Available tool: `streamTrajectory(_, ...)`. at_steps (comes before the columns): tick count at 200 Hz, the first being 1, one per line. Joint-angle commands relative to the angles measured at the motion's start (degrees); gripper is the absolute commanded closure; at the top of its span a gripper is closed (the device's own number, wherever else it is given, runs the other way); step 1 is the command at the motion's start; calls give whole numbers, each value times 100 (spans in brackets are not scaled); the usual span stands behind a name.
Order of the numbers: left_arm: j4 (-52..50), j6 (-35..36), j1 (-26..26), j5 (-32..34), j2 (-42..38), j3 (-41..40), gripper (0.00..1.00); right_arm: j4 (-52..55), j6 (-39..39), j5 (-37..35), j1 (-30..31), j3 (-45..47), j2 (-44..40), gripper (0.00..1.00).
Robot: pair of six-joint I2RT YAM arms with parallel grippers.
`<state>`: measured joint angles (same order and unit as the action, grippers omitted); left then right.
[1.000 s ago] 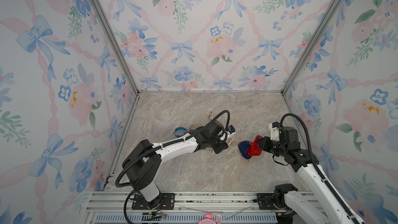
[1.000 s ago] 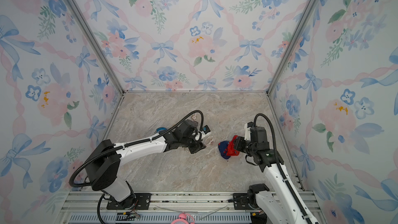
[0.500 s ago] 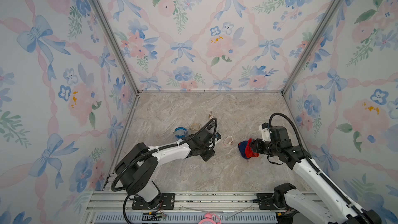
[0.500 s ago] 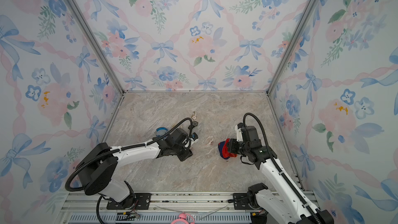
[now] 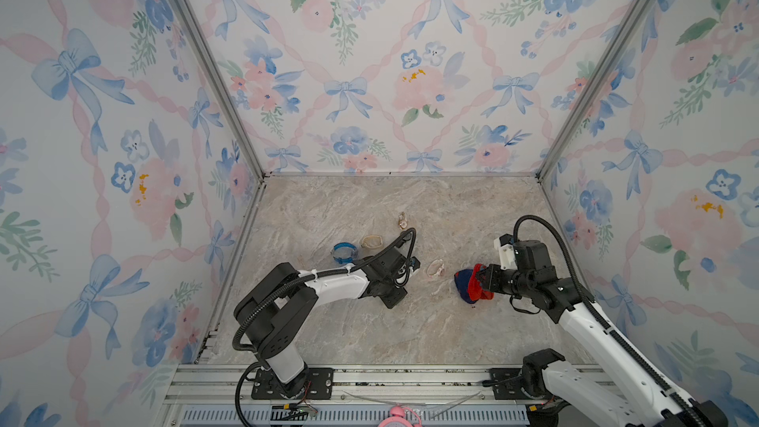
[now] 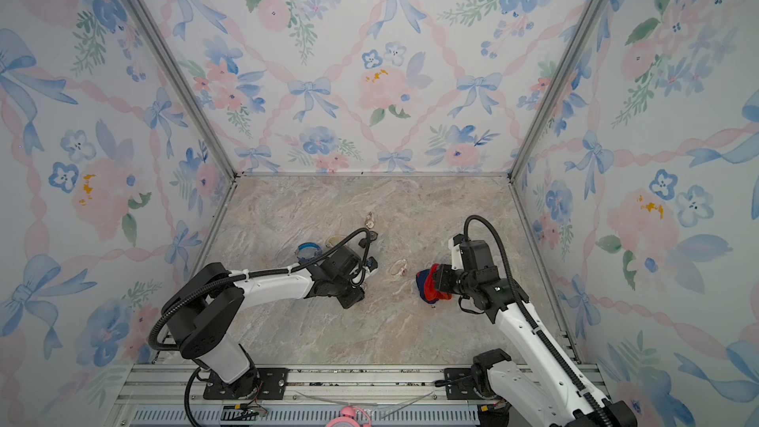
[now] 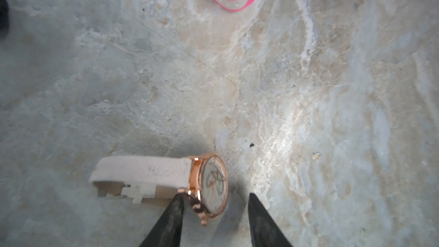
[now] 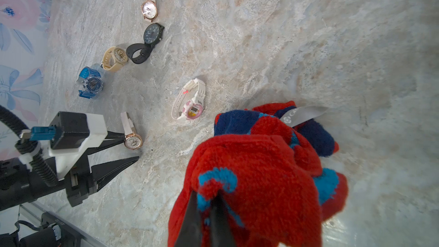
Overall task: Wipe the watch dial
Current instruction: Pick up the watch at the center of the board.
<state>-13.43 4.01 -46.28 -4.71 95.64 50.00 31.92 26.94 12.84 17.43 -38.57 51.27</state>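
A rose-gold watch (image 7: 215, 181) with a white strap stands on its edge on the marble floor, dial facing sideways. My left gripper (image 7: 215, 196) is open around its case. One finger touches the crown side and a gap remains at the other finger. The right wrist view shows the same watch (image 8: 133, 141) between the left gripper's (image 8: 132, 147) fingers. In both top views the left wrist hides this watch. My right gripper (image 8: 206, 194) is shut on a red and blue fleece cloth (image 8: 256, 162), which hangs down to the floor just to the left of the gripper.
A white and pink digital watch (image 8: 190, 105) lies between the two arms (image 5: 435, 269). Behind the left arm runs a row of a blue watch (image 8: 90, 84), a beige one (image 8: 115, 58), a black one (image 8: 152, 34) and a second rose-gold one (image 8: 149, 10). Floral walls (image 5: 369, 75) enclose three sides.
The left gripper has drawn back leftward and toward the front, uncovering the digital watch. The right arm has shifted slightly left with the cloth still in its jaws.
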Motion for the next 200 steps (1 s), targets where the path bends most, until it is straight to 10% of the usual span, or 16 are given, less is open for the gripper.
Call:
streamTrajectory(1, 15, 196, 32, -13, 132, 148, 54, -46, -12, -71, 65, -108, -66, 100)
streamTrajectory(200, 5, 67, 82, -488, 111, 397, 57, -180, 163, -18, 61, 67, -124, 100)
